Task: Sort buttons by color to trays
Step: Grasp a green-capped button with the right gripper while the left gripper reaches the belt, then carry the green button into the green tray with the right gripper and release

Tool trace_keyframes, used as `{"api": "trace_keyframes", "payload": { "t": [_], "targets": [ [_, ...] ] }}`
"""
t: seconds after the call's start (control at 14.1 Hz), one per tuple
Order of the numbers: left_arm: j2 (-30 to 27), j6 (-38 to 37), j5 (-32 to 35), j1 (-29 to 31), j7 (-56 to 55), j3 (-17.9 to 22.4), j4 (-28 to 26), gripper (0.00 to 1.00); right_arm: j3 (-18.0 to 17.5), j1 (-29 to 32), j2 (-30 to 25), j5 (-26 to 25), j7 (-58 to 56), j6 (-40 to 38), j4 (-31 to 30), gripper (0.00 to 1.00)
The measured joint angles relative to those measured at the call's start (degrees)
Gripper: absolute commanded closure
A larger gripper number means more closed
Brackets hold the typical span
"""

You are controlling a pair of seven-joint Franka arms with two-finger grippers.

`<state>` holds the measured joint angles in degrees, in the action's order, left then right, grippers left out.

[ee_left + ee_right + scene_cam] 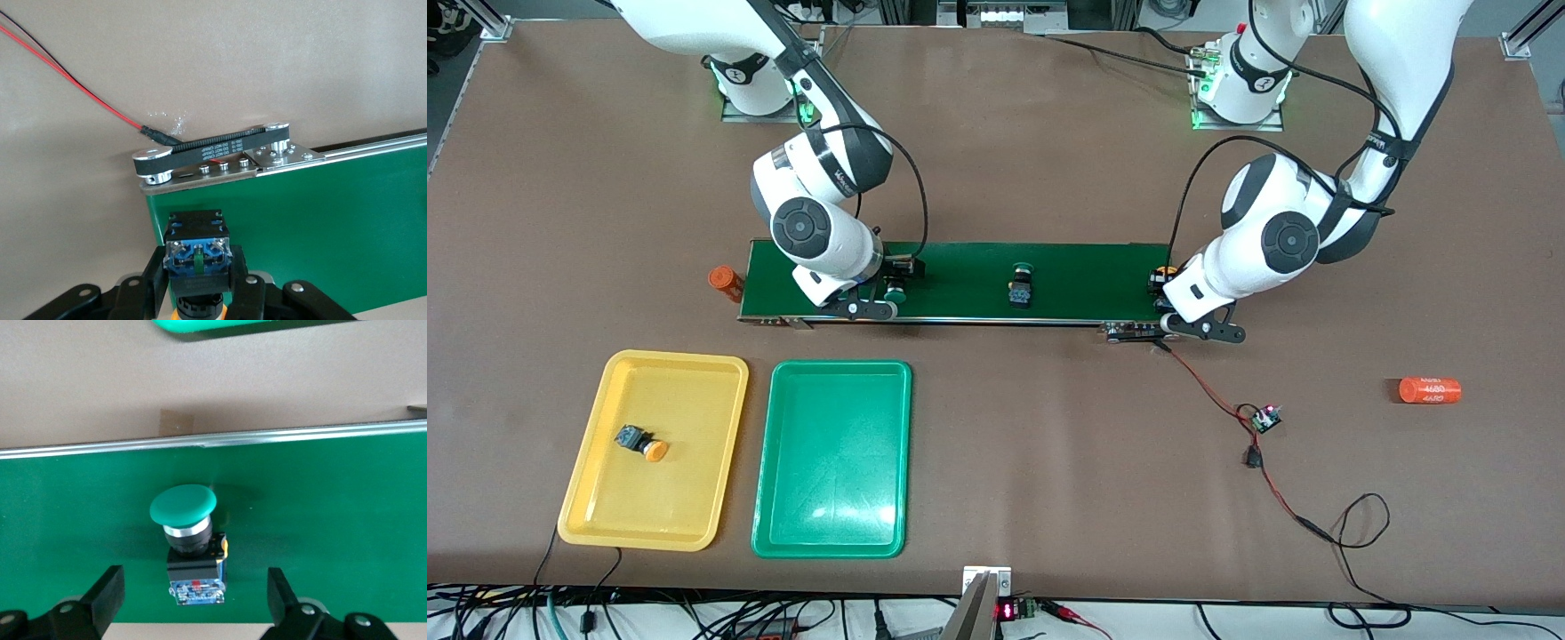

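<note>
Buttons: green mushroom-capped push-button [190, 543] on dark green conveyor belt [960, 267], between wide-spread right gripper [193, 600] fingers.
Left gripper [200, 293]: clamped on yellow-capped black push-button [197, 257].
Next: closing right, carrying to green plastic tray [769, 480].

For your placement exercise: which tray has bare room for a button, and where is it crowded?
The green tray is wholly bare. The yellow tray holds one yellow button mid-floor, with bare corners. The conveyor belt is crowded at both grippers.

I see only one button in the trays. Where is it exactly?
In the front view, the yellow-capped button lies on its side in the yellow tray, toward the right arm's end of the table, beside the green tray.
</note>
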<state>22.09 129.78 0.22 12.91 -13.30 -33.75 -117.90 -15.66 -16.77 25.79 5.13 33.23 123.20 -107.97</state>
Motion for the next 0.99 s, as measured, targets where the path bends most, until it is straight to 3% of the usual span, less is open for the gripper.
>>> {"api": "trace_keyframes", "payload": {
  "t": [0.21,0.5,0.71,0.78,0.85,0.92,0.99],
  "targets": [
    [-0.2,2.5,-4.1,-0.1,-0.8,0.1,-1.6,1.0,0.0,-0.3,0.8,-0.1,-0.1,0.0,0.0,0.11],
    [-0.2,3.3,-4.7,-1.0,-1.1,0.2,-2.4,1.0,0.4,-0.3,1.0,-0.2,-1.0,-0.1,-0.1,0.5],
    [-0.2,3.3,-4.7,-1.7,-1.2,0.2,-2.5,0.87,0.9,-0.3,1.2,-1.0,-1.2,-0.1,-0.2,0.59],
    [-0.2,3.3,-4.7,-1.7,-1.2,0.2,-2.6,0.77,1.1,-0.3,1.3,-1.1,-1.5,-0.1,-0.2,0.62],
    [-0.2,3.3,-4.7,-1.7,-1.2,0.3,-2.7,0.46,1.4,-0.3,1.3,-1.1,-2.2,-0.1,-0.2,0.66],
    [-0.2,3.3,-4.7,-1.7,-1.2,0.3,-2.8,0.0,1.7,-0.1,1.3,-1.1,-2.8,-0.1,-0.2,0.68],
    [-0.2,3.3,-4.7,-1.7,-1.2,0.4,-2.9,0.0,1.7,0.1,1.3,-1.1,-3.1,-0.3,-0.2,0.7]
  ]
}}
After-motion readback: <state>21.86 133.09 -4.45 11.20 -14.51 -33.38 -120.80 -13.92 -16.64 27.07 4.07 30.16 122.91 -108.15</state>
